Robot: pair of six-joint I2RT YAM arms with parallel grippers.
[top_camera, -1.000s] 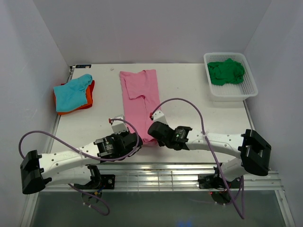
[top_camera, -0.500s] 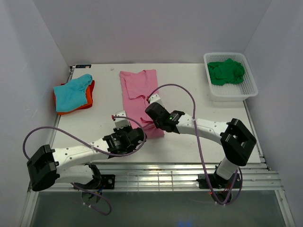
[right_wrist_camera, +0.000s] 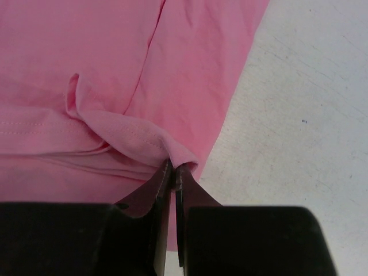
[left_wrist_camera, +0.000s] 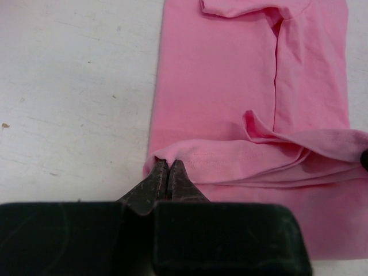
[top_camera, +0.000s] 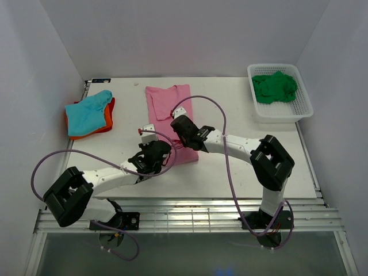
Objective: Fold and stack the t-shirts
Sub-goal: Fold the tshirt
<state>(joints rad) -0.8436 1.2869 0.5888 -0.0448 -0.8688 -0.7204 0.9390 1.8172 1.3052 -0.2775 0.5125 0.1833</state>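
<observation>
At the middle of the table, the pink t-shirt lies lengthwise, narrowed by side folds, with its near hem lifted and doubled back over the body. The left gripper has its fingers pressed together on the hem's left corner, right at the shirt's left edge. The right gripper pinches the hem's right corner at the opposite edge — the hem sags in soft ridges between the two. Bare tabletop lies open on both sides of the shirt and beyond its collar end. Well to the left, a teal t-shirt sits on an orange t-shirt near the table's left edge. At the far right corner, a dark green t-shirt lies crumpled in the white mesh basket.
</observation>
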